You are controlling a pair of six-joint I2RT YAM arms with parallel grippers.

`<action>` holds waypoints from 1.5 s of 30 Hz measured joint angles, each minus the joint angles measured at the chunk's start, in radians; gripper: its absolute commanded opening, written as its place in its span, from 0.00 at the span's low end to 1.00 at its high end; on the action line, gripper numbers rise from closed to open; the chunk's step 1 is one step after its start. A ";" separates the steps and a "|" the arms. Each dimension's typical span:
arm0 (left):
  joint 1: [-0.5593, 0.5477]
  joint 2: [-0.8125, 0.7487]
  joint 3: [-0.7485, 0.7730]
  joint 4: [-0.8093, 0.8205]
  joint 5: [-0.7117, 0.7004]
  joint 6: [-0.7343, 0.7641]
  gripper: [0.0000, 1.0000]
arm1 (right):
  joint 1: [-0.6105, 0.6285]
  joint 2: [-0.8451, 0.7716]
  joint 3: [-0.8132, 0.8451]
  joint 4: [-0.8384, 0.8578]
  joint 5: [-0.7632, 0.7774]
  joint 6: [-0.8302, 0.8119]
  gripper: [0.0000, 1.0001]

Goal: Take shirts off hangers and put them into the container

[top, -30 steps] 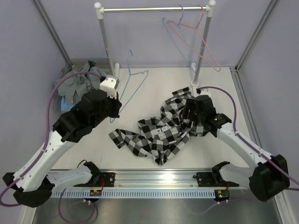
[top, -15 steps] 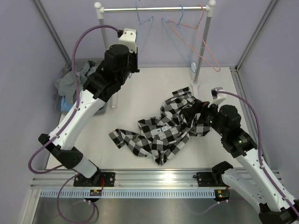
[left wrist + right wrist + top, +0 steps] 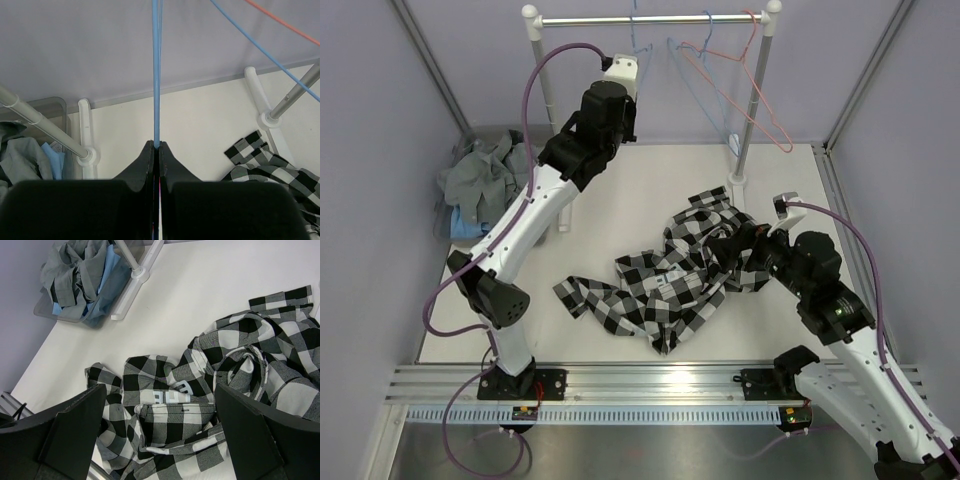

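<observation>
The black-and-white checked shirt (image 3: 665,285) lies crumpled in the middle of the table. My right gripper (image 3: 159,405) hovers well above its right part, open, with nothing between the fingers. My left gripper (image 3: 156,144) is raised to the rack bar and shut on a light blue hanger (image 3: 157,75), whose hook (image 3: 636,30) is at the bar. A second light blue hanger (image 3: 705,95) and a pink-red hanger (image 3: 745,95) hang bare further right. The grey shirt (image 3: 67,270) and the light blue shirt (image 3: 107,272) lie heaped in the container (image 3: 42,311) at the far left.
The silver rack bar (image 3: 580,19) spans the back of the table on two white posts (image 3: 546,90) (image 3: 756,100). Purple walls close in the back and sides. A metal rail (image 3: 650,378) runs along the near edge between the arm bases.
My left arm has lifted the light blue hanger up to the rack bar. My right gripper has opened wide and drawn back off the checked shirt.
</observation>
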 measured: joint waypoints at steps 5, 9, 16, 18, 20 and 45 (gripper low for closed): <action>0.004 0.024 -0.006 -0.008 0.005 -0.004 0.07 | 0.000 -0.002 -0.014 -0.006 0.001 -0.004 0.99; 0.005 0.023 -0.027 0.007 0.006 -0.010 0.44 | 0.000 -0.003 -0.016 -0.011 0.001 -0.004 0.99; 0.005 -0.018 -0.103 0.009 0.023 -0.024 0.89 | 0.000 -0.009 -0.016 -0.016 0.002 -0.005 0.99; 0.005 -0.072 -0.149 0.010 0.028 -0.030 0.98 | 0.000 -0.013 -0.016 -0.019 0.004 -0.005 0.99; 0.005 -0.151 -0.209 0.012 0.036 -0.038 0.99 | 0.000 -0.019 -0.016 -0.019 0.008 -0.005 0.99; -0.248 -0.604 -1.201 0.076 0.373 -0.314 0.99 | 0.000 -0.061 -0.002 -0.084 0.063 -0.008 0.99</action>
